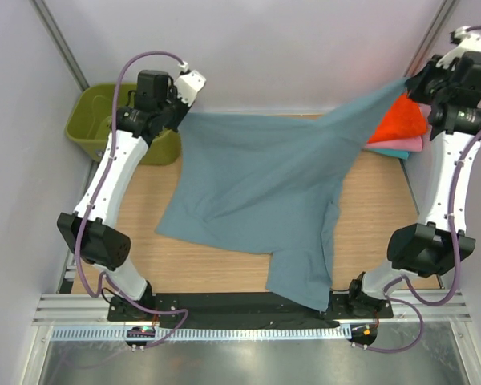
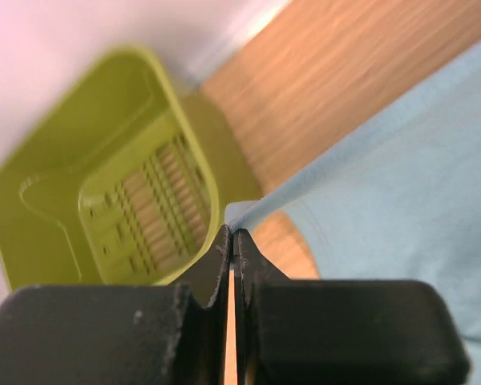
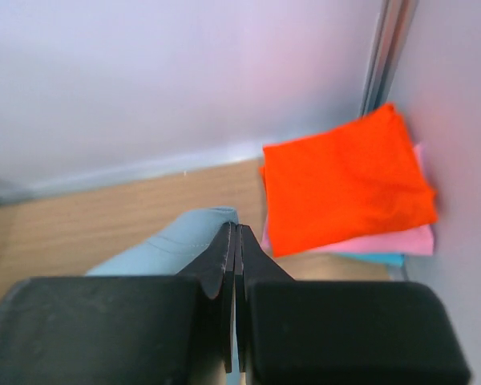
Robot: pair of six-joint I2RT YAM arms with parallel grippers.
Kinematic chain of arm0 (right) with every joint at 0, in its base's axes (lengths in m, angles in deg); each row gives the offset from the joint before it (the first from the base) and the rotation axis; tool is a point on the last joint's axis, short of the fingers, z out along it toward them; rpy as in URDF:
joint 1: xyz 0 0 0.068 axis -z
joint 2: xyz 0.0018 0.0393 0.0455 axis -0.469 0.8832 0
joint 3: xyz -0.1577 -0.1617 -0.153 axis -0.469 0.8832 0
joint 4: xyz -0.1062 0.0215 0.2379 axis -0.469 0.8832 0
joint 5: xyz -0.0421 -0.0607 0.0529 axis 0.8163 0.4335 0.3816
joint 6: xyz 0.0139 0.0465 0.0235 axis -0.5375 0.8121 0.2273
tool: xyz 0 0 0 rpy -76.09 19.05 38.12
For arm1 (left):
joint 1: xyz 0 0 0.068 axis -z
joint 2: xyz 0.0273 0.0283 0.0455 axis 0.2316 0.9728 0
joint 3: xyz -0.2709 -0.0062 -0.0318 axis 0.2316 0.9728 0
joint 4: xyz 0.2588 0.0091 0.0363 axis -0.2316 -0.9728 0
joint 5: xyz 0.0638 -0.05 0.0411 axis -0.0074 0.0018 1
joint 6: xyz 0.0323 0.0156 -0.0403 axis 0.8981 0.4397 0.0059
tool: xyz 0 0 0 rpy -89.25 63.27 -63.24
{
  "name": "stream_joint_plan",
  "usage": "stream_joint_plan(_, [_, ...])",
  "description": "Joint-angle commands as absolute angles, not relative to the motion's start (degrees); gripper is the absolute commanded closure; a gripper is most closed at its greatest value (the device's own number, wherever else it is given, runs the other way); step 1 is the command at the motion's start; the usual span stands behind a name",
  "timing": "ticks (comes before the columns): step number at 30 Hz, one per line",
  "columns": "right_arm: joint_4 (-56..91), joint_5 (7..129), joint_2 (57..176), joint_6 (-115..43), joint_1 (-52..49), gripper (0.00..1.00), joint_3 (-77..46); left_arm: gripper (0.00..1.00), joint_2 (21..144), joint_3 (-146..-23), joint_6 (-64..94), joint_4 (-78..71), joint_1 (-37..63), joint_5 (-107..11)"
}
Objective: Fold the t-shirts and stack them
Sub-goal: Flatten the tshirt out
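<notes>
Over the middle of the wooden table (image 1: 200, 269), the blue-grey t-shirt (image 1: 264, 180) is stretched between the two arms. In the overhead view its lifted edge runs from about 10 o'clock to 2 o'clock. Its lower part lies on the wood and trails toward 6 o'clock, reaching the table's near edge.

The left gripper (image 2: 233, 243) has its jaws pressed together on one corner of the cloth at 10 o'clock. The right gripper (image 3: 235, 235) pinches the other corner at 2 o'clock, with that corner pulled up higher and the fingers closed tight on a fold of fabric.

Just beyond the right gripper, between 2 and 3 o'clock at the table's right edge, three folded shirts lie stacked. The orange t-shirt (image 3: 345, 180) is on top and the pink t-shirt (image 3: 385, 241) is beneath it. The teal t-shirt (image 3: 377, 259) is at the bottom, with only its edge showing.

At 10 o'clock, by the table's far left corner, stands the olive-green basket (image 1: 88, 120). The left wrist view looks straight into it, and its slotted floor and inner walls are in plain sight.
</notes>
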State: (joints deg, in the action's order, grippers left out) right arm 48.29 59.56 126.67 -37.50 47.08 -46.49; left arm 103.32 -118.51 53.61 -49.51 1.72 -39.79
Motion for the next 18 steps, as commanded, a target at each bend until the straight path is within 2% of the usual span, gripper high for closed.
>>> stream_joint_plan(1, [49.41,60.03,125.87,-34.39,49.76,0.99,-54.29,1.0,102.56,-124.36,50.18,-51.36,4.7,-40.8])
stream_joint_plan(11, [50.28,62.58,108.56,-39.14,52.4,0.99,-51.32,1.0,90.36,-125.79,48.43,-51.18,15.25,-32.54])
stream_joint_plan(15, [52.39,63.02,104.51,-37.91,52.4,0.99,-55.44,1.0,85.43,-125.34,47.72,-49.96,15.61,-30.08])
stream_joint_plan(18, [54.5,63.72,103.37,-37.47,52.4,0.99,-62.98,1.0,82.87,-127.53,46.85,-49.25,15.61,-29.37])
